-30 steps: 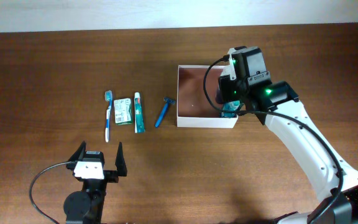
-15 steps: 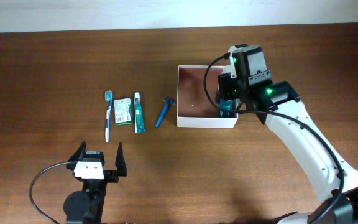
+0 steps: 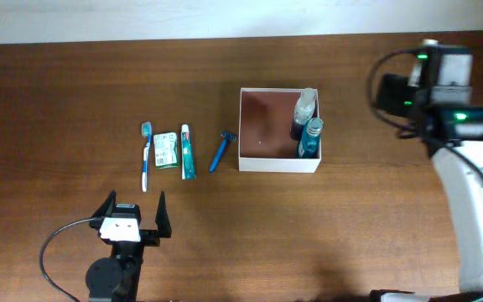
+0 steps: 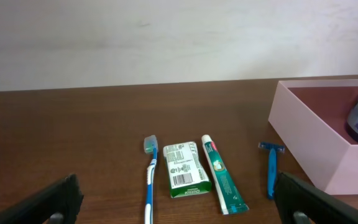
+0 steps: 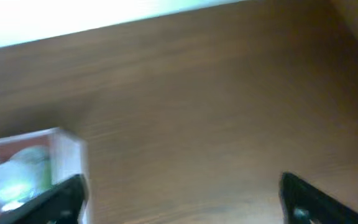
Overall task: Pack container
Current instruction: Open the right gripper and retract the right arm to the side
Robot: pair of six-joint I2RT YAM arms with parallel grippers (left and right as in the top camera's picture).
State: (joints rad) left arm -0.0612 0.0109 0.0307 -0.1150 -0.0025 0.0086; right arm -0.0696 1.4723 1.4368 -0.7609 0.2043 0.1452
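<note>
The container [image 3: 267,134] is a square white-walled box with a reddish-brown bottom at the table's middle. A pale bottle [image 3: 305,107] and a blue bottle [image 3: 310,138] stand against its right wall. My right gripper [image 3: 386,94] is open and empty, well to the right of the box; in its wrist view [image 5: 182,208] the box corner [image 5: 64,152] shows blurred at the left. My left gripper [image 3: 132,206] is open and empty near the front edge. Its wrist view [image 4: 179,211] looks at the toiletries and the container [image 4: 319,140].
On the table left of the box lie a toothbrush [image 3: 146,155], a green-and-white packet [image 3: 166,149], a toothpaste tube [image 3: 187,151] and a blue razor [image 3: 219,151]. They also show in the left wrist view: toothbrush [image 4: 150,180], packet [image 4: 185,169], tube [image 4: 222,174], razor [image 4: 271,168].
My right gripper let go of the blue bottle inside the box and swung away to the right. The bottle now stands in the box. The left arm has not moved.
</note>
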